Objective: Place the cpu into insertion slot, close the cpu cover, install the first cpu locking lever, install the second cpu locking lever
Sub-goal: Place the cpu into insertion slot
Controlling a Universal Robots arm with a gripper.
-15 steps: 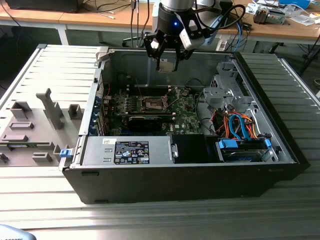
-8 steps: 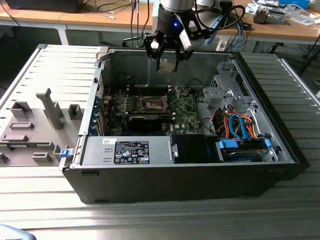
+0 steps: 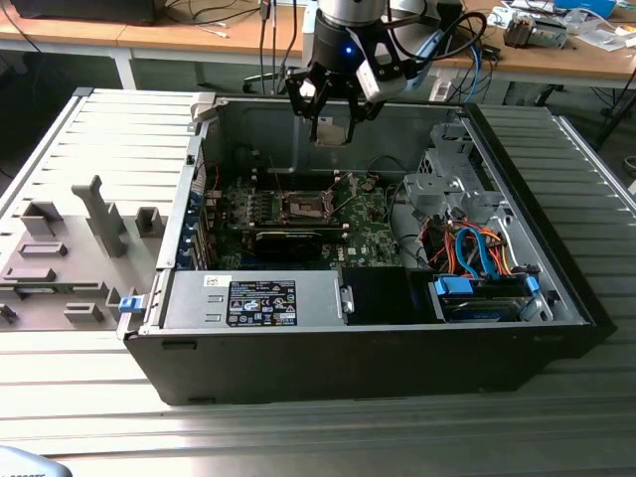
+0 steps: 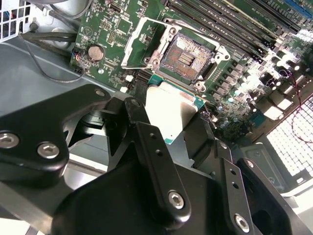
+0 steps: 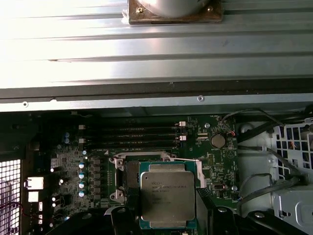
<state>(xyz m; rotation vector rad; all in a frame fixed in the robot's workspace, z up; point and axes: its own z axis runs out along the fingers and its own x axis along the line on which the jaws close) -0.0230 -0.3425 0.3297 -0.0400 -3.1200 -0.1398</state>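
Note:
My gripper [image 3: 331,127] hangs above the open computer case, over its far wall, shut on the cpu [image 3: 332,133]. In both wrist views the cpu [image 4: 168,110] [image 5: 167,196] is a flat square chip with a silver-grey top on a green edge, clamped between the black fingers [image 4: 146,147]. The insertion slot [image 3: 303,206] [image 4: 188,56] lies bare on the green motherboard [image 3: 373,214] below, its dark contact field exposed. The cpu cover [image 4: 138,44] stands swung open beside the slot. In the first wrist view the cpu hides most of the slot [image 5: 131,177].
The case's metal walls [image 3: 253,124] ring the board. A power supply [image 3: 263,301] sits along the near side, with a drive cage and blue and orange cables [image 3: 477,258] on the exterior view's right. Memory slots [image 5: 132,134] and a coin battery [image 4: 94,52] flank the socket. A grey fixture [image 3: 70,248] lies outside.

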